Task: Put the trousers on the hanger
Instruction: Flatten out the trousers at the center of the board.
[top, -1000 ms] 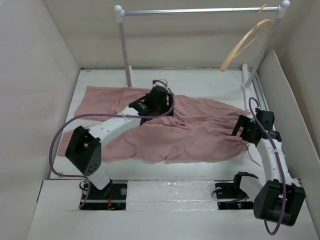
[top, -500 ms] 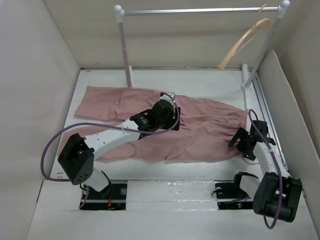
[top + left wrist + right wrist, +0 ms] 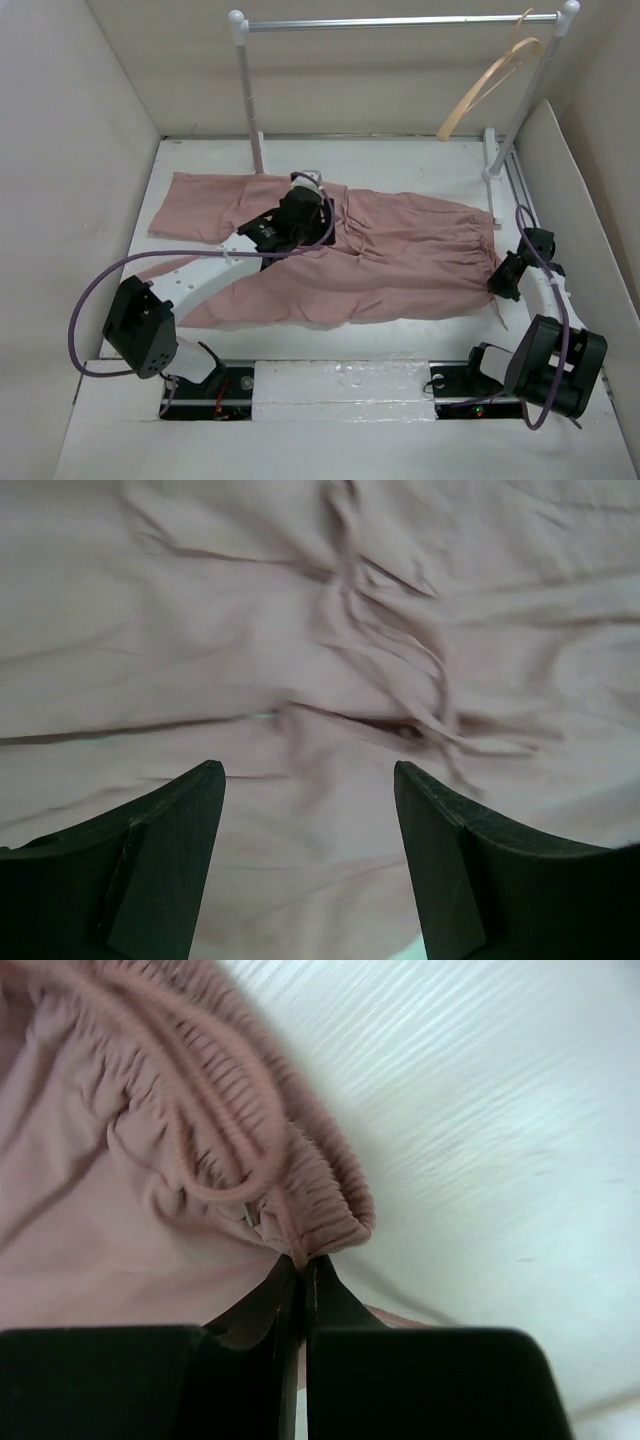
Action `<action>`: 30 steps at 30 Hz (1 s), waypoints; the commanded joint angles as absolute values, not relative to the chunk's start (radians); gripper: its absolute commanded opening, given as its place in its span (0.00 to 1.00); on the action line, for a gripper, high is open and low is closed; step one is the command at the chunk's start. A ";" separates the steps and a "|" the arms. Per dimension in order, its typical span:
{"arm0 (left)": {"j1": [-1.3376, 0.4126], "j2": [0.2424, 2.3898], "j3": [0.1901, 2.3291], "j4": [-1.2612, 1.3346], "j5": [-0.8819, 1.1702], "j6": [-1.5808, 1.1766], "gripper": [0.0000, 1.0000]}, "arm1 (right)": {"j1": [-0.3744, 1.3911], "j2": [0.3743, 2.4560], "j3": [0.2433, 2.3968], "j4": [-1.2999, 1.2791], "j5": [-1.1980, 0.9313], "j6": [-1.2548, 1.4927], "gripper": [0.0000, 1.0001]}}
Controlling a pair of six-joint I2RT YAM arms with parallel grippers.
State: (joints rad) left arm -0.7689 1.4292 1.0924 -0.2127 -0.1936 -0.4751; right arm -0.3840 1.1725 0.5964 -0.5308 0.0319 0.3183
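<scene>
You have one pair of dusty-pink, wrinkled fabric trousers (image 3: 400, 255) lying flat on the white table (image 3: 400, 160). Their long axis runs left to right, with the gathered waist to the right and the legs to the left. One curved tan wooden hanger (image 3: 490, 85) hangs tilted at the right end of the silver rail (image 3: 400, 21). Your right gripper (image 3: 300, 1260) is pressed together, pinching the waistband's edge. Your left gripper (image 3: 305, 770) stands spread above the creased middle, holding nothing.

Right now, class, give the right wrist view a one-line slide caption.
Right pincer shut on the gathered waistband edge of the wrinkled dusty-pink fabric trousers lying on the white table.
</scene>
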 commanded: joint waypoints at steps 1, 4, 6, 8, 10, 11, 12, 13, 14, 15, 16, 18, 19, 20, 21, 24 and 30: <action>-0.671 1.336 1.095 -0.268 -0.245 -0.466 0.64 | -0.448 1.149 0.718 -0.574 0.205 0.252 0.00; -0.623 1.306 1.095 -0.293 -0.277 -0.462 0.66 | -0.500 1.164 0.777 -0.592 0.249 0.212 0.45; -0.601 1.298 1.095 -0.307 -0.308 -0.469 0.67 | -0.500 1.175 0.798 -0.588 0.200 0.192 0.72; -0.559 1.302 1.089 -0.319 -0.360 -0.492 0.68 | -0.500 1.175 0.825 -0.624 0.119 0.186 0.99; -0.502 1.308 1.071 -0.331 -0.371 -0.512 0.68 | -0.474 1.129 0.818 -0.632 0.086 0.186 1.00; -0.468 1.305 1.062 -0.327 -0.350 -0.532 0.67 | -0.460 1.049 0.802 -0.632 0.039 0.195 1.00; -0.377 1.301 1.049 -0.309 -0.327 -0.543 0.67 | -0.443 1.001 0.790 -0.635 0.020 0.204 1.00; -0.323 1.296 1.022 -0.296 -0.296 -0.555 0.66 | -0.405 0.950 0.779 -0.638 0.008 0.210 0.99; -0.264 1.293 1.009 -0.287 -0.216 -0.569 0.66 | -0.379 0.864 0.758 -0.638 -0.062 0.207 0.98; -0.150 1.293 0.999 -0.273 -0.171 -0.596 0.64 | -0.338 0.850 0.759 -0.659 -0.070 0.199 0.98; -0.105 1.286 0.982 -0.268 -0.128 -0.612 0.63 | -0.292 0.844 0.750 -0.676 -0.084 0.192 0.94; -0.057 1.273 0.973 -0.300 -0.095 -0.653 0.63 | -0.178 0.792 0.669 -0.638 -0.216 0.176 0.83; -0.057 1.247 0.965 -0.314 -0.113 -0.663 0.63 | -0.148 0.778 0.645 -0.599 -0.260 0.172 0.57; -0.057 1.208 0.950 -0.368 -0.183 -0.690 0.58 | -0.056 0.761 0.603 -0.575 -0.344 0.169 0.23; -0.057 1.186 0.950 -0.368 -0.184 -0.707 0.58 | -0.055 0.761 0.603 -0.575 -0.345 0.169 0.23; -0.057 1.114 0.927 -0.463 -0.282 -0.759 0.49 | 0.066 0.791 0.618 -0.580 -0.373 0.086 0.16; 0.112 1.124 0.894 -0.555 -0.338 -0.799 0.53 | 0.260 0.880 0.698 -0.617 -0.417 -0.084 0.43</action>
